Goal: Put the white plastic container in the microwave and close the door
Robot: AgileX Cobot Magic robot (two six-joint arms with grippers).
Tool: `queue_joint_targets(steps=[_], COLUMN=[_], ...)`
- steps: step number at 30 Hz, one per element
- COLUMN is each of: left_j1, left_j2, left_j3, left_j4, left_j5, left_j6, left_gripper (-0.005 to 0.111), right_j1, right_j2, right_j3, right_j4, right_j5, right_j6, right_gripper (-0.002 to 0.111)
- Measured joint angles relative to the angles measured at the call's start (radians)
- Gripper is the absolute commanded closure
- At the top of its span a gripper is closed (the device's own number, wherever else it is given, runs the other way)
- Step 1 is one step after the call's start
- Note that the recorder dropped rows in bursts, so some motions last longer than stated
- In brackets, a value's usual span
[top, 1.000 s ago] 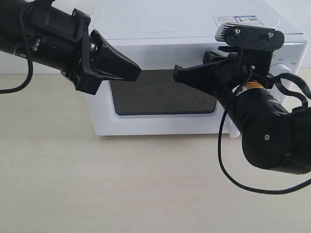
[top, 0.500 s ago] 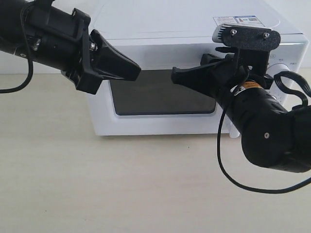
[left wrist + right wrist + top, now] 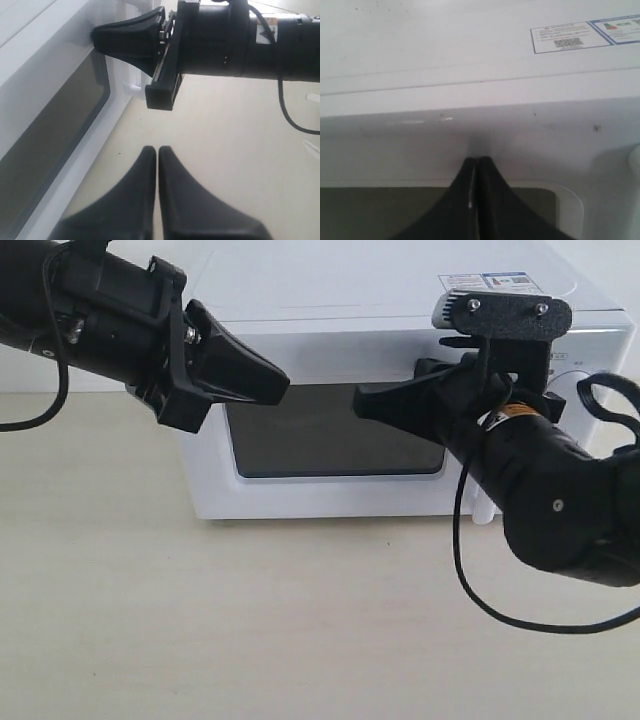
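L gripper (image 3: 283, 388): fingers pressed together, nothing held; hung before upper-left corner of door (image 3: 330, 430) window.
R gripper (image 3: 362, 398): closed tight, empty; tips pointed at door's top frame, contact can't be told.
Microwave (image 3: 380, 300): set on table (image 3: 250, 620), door seen flush w/ front.
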Motion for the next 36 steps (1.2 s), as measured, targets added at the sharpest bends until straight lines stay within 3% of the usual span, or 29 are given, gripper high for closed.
queue_joint_targets(steps=[20,36], left_j1=[0.0,0.0], left_j2=[0.0,0.0], left_j3=[0.0,0.0], left_j4=[0.0,0.0], left_j5=[-0.004,-0.005], left_j6=[0.0,0.0], left_gripper=[0.103,0.103], right_j1=[0.0,0.0], right_j2=[-0.304,-0.55], right_j3=[-0.002,-0.002], right_j4=[0.059,0.064], right_j5=[0.475,0.854], right_j6=[-0.201,-0.25], right_gripper=[0.108,0.108])
